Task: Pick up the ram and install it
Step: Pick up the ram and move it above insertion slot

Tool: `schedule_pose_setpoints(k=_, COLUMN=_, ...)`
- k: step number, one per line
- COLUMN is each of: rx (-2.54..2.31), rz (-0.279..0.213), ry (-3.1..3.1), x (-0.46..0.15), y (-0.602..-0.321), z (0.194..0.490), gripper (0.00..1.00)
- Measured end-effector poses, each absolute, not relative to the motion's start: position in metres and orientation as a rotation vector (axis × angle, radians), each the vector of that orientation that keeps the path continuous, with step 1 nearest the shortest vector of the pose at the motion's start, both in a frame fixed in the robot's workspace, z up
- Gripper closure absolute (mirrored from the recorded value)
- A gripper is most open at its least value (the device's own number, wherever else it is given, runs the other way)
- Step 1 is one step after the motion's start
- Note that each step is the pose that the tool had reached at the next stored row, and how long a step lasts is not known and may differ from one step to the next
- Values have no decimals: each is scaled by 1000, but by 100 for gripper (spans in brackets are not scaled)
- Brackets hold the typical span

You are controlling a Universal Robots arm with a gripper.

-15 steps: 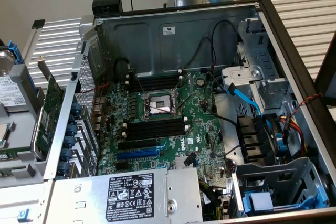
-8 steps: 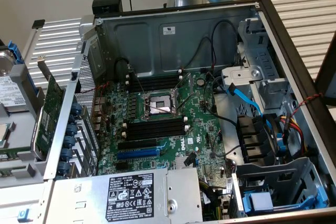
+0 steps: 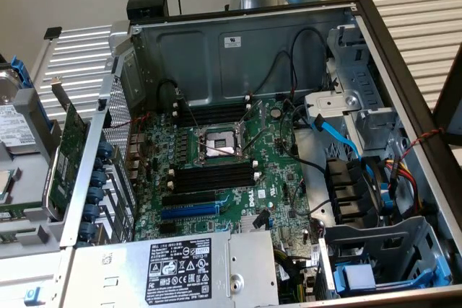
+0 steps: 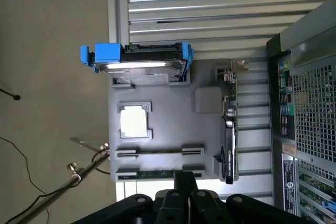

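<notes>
On the slatted aluminium table (image 4: 210, 3), the thin green ram stick (image 4: 155, 174) sits in its grey plastic holder tray (image 4: 168, 129), beneath my black gripper (image 4: 185, 181), closed and empty; I judge pick-up pending, which calls for parting the jaws astride the board.

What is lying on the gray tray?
A hard drive in a blue bracket, a silver chip, an expansion card on edge, and the ram. The tool covers part of the ram.
</notes>
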State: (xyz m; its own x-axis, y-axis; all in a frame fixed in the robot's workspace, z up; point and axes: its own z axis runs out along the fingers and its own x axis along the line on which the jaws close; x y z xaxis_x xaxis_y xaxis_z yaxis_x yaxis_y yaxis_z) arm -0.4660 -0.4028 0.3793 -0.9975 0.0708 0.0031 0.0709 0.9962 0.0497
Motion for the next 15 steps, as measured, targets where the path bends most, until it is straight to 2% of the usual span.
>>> schedule_pose_setpoints(k=15, rx=274, rz=-77, ry=-3121, x=-466, y=-403, z=378, gripper=89)
